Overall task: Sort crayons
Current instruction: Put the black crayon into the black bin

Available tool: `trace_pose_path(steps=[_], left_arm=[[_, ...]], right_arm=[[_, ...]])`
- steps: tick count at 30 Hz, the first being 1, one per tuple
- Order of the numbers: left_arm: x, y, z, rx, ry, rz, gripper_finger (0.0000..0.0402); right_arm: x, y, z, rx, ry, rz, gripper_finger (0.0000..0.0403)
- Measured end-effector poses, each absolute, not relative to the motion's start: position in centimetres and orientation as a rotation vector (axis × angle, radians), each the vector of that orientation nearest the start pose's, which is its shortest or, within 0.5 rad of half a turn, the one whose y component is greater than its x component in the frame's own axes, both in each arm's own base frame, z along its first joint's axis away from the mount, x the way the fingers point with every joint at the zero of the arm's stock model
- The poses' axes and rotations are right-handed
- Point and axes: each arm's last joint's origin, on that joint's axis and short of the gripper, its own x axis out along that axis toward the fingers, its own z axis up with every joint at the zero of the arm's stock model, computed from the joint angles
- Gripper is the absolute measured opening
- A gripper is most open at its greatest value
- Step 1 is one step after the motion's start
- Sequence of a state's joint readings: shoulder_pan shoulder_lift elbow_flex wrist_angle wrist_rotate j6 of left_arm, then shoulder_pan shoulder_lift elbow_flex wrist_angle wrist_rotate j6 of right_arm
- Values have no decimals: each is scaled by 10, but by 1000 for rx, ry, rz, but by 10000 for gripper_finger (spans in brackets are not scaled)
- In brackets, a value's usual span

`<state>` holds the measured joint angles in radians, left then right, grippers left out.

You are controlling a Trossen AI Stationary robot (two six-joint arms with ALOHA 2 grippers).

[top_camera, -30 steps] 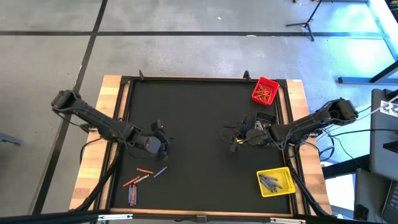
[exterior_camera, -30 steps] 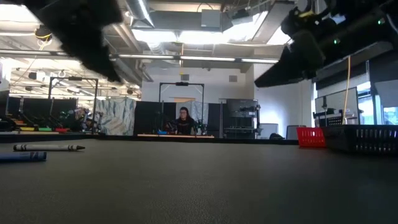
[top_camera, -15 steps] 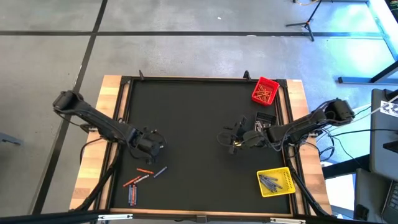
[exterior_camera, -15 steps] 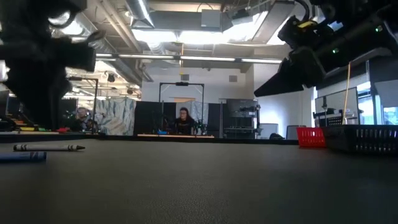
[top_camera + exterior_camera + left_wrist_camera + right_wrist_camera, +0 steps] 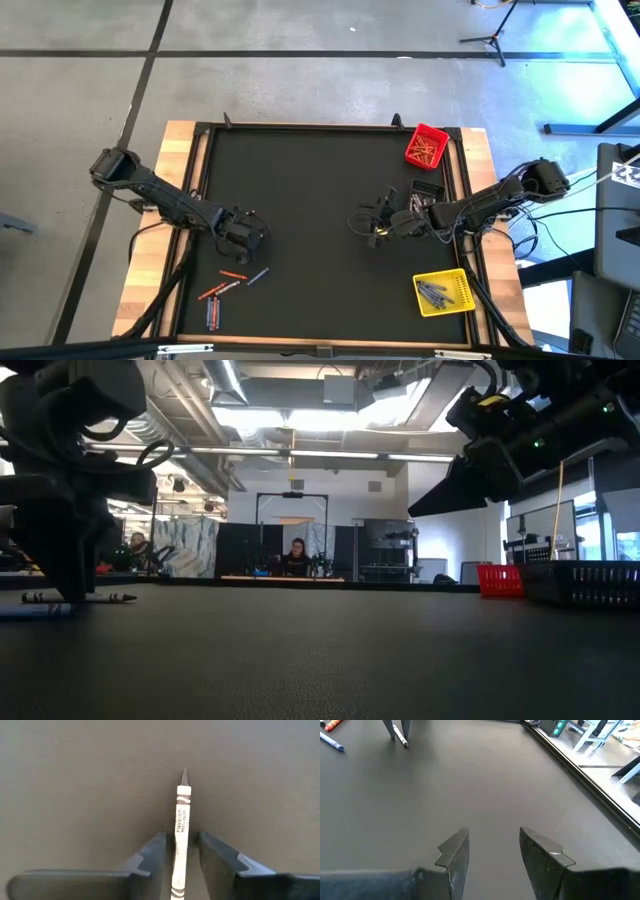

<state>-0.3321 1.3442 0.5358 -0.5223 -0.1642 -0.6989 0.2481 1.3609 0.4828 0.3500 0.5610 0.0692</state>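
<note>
Left gripper [image 5: 182, 851] straddles grey crayon [image 5: 181, 827] at frame centre, fingers not quite clamped, right gripper [image 5: 492, 851] released; off-centre squeeze could roll it out.

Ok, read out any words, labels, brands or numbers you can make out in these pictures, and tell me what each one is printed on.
Grey crayon between the left gripper's fingers: the lettering along its white wrapper reads "ULTRA-CLEAN WASHABLE".
Crayons lying loose on the table: too small to read.
Red bin and yellow bin: no writing visible.
Room behind the table in the low view: no sign that can be read.
</note>
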Motion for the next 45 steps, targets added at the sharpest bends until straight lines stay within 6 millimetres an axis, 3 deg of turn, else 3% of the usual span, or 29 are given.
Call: trace_pose_path(steps=[11,17,29,39,45], left_arm=[[188,-60,132,-238,1247,284,6],[199,-63,147,-197,1194,221,14],[232,-68,174,25,722,159,16],[238,-65,175,151,373,85,16],[239,-54,180,176,232,118,16]], right_arm=[[244,46,165,-138,478,-308,172],[244,47,166,-128,463,-301,172],[252,48,175,-85,333,-309,173],[275,60,168,-76,127,-79,221],[301,66,171,-125,61,-61,225]])
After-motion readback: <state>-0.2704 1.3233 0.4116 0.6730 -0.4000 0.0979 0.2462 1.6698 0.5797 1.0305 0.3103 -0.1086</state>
